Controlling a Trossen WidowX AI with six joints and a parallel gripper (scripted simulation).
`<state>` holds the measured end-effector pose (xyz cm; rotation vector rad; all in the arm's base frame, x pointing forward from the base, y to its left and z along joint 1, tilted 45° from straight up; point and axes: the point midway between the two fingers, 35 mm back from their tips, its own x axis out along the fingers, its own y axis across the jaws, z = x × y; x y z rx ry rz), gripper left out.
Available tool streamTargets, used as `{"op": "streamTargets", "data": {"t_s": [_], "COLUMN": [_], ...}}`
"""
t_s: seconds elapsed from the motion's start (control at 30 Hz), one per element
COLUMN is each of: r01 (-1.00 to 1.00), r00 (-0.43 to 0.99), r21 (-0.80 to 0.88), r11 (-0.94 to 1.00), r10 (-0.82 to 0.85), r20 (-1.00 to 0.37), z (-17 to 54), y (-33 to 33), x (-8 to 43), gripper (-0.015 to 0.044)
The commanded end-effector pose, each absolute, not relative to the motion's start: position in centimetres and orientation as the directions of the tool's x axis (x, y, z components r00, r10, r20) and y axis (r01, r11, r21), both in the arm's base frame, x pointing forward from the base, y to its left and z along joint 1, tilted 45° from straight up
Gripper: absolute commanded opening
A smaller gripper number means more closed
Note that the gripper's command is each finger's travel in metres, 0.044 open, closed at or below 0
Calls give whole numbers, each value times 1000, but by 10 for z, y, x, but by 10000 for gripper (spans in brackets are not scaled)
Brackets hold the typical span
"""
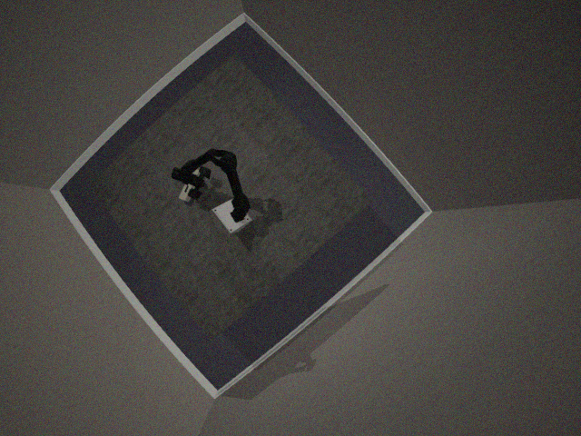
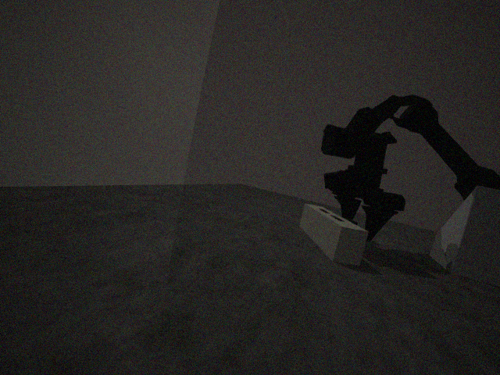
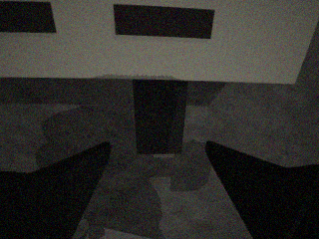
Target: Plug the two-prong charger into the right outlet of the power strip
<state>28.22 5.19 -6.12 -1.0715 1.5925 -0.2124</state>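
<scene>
1. Hand (image 1: 199, 182) (image 2: 362, 230) (image 3: 159, 145): wide open, nothing gripped. Black fingers point down; wrist view has them at 8 and 4 o'clock, well apart.
2. Power strip, a cream rectangular box with dark slots on its top face (image 1: 184, 193) (image 2: 323, 233) (image 3: 249, 55): on the grey mottled table (image 1: 281, 141) (image 2: 121, 282), near the hand. Top view puts it at roughly 10 o'clock from the white square base plate (image 1: 225, 220) (image 2: 451, 233).
3. Wrist view: strip spans the 12 o'clock side. One dark slot (image 3: 164, 21) sits at 12, another (image 3: 25, 17) toward 11, cut off by the frame edge.
4. Dark rectangular block (image 3: 159, 117), looks like the charger: just off the strip's near edge in wrist view, toward 12 o'clock from the finger gap. Can't make out prongs or confirm contact with the strip. Not plugged into the slots on top.
5. Black jointed arm (image 1: 238, 187) (image 2: 448, 145): arches from the base plate, elbow high, hand end low beside the strip. Top view: elbow around 12 o'clock from the base.
6. Light is dim, images grainy; fine detail near fingertips unreadable.
</scene>
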Motion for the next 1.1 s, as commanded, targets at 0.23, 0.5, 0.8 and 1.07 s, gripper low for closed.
{"op": "streamTargets", "data": {"t_s": [0.23, 0.5, 0.8, 1.07], "r01": [-515, -516, -516, -520], "r00": [61, 61, 60, 283], "r21": [-643, -643, -643, -637], "r11": [566, 566, 566, 569], "r10": [-725, -725, -725, -589], "r20": [-686, -686, -686, -757], "z": [-58, -56, -53, -35], "y": [45, 41, 37, 67], "x": [270, 262, 254, 262], "gripper": [440, 440, 440, 440]}}
